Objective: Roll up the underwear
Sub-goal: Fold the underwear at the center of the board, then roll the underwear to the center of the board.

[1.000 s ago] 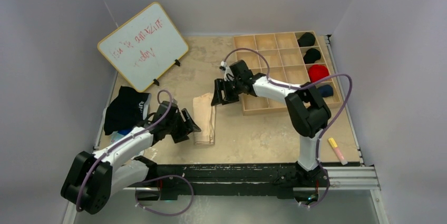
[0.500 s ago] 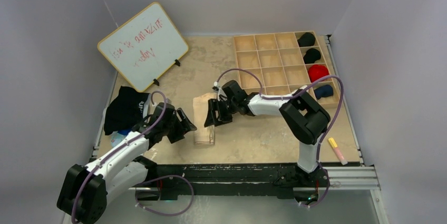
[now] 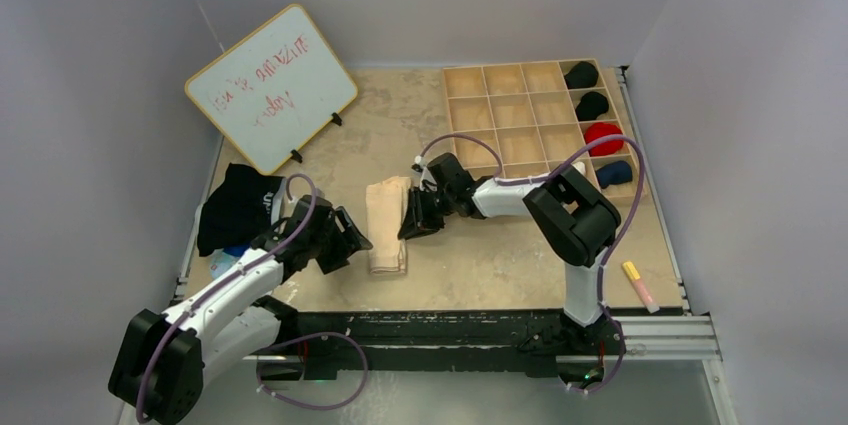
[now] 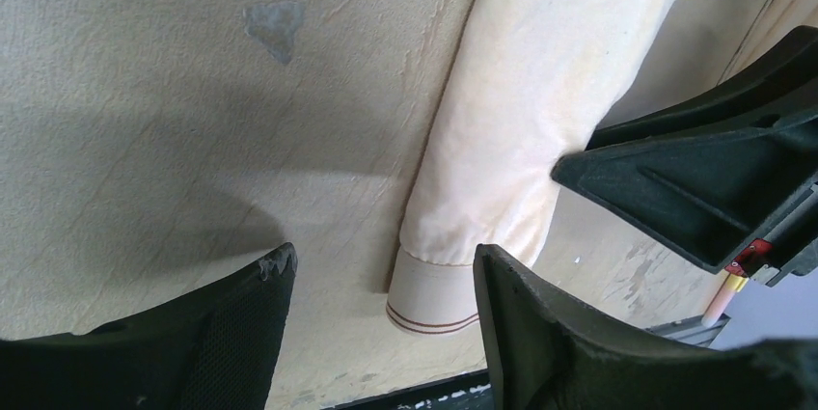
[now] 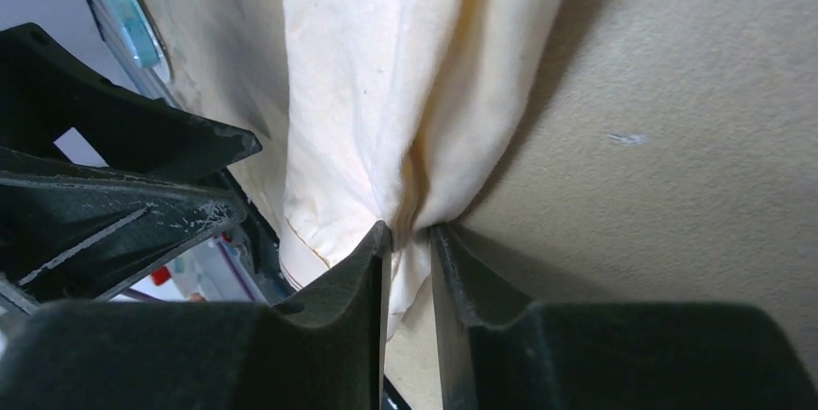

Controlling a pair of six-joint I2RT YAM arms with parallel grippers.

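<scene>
The cream underwear (image 3: 388, 227) lies folded in a long strip on the table, its banded end with two brown stripes (image 4: 432, 302) toward the near edge. My right gripper (image 3: 410, 227) is shut on the strip's right edge; the right wrist view shows cloth (image 5: 410, 169) pinched between its fingers. My left gripper (image 3: 357, 242) is open at the strip's left side near the banded end, its fingers (image 4: 241, 333) apart and holding nothing. In the left wrist view the right gripper's black finger (image 4: 704, 169) shows beyond the cloth.
A wooden compartment tray (image 3: 520, 115) stands at the back right with rolled dark, red and blue items (image 3: 603, 135) in its right column. A whiteboard (image 3: 270, 85) leans at the back left. Dark clothing (image 3: 237, 207) lies at the left edge. A marker (image 3: 638, 283) lies front right.
My right gripper has moved from near the tray down to the underwear's right edge and shut on the cloth. My left gripper has barely moved and stays open by the strip.
</scene>
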